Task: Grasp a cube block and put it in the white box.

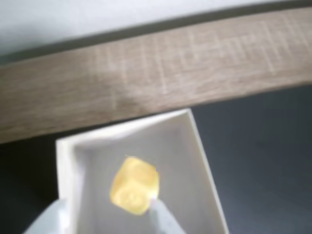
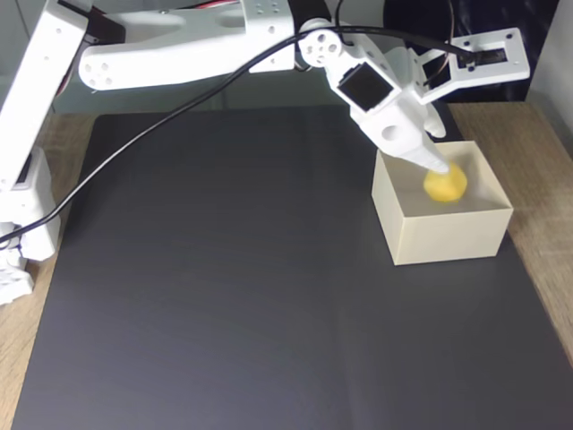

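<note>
Cube block (image 2: 445, 184), right of frame, inside white box (image 2: 448, 237); end effector (image 2: 440, 170) spread apart; may bounce out.

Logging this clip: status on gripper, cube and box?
Gripper over cream-white square box, jaw state unclear. Small yellow cube at fingertips, within box walls; held or released, cannot tell. Nothing in the way.

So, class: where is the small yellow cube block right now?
In the fixed view the small yellow cube block sits at the gripper's fingertip, over the square cream-white box's opening, on the right side of the black mat.
</note>
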{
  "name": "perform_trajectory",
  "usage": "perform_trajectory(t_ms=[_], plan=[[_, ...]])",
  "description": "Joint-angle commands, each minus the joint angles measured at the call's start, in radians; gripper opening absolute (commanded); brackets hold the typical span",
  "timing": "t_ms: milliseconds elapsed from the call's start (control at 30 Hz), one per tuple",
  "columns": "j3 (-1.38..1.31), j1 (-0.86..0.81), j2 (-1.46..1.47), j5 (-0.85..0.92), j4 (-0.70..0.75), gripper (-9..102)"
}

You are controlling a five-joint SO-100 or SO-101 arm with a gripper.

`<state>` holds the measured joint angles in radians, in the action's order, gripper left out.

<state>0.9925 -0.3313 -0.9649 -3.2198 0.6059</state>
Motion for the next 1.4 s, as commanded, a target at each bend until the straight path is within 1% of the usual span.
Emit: perform_trajectory(t_ms=[0,200,500,633,833,1133,1367], plan=[[-0.051,-0.014,-0.014,0.005,-0.014,24],[-0.051,-0.018,-0.018,0.005,-0.008,23],[-0.043,0.0,-0.067,-0.005,0.041,11],[-0.038,0.018,-0.106,-0.005,0.095,5],[0.02,0.046,-0.207,0.003,0.129,1],[0.328,0.049,-0.515,0.011,0.097,0],[0.716,0.04,-0.824,0.002,0.0,0]])
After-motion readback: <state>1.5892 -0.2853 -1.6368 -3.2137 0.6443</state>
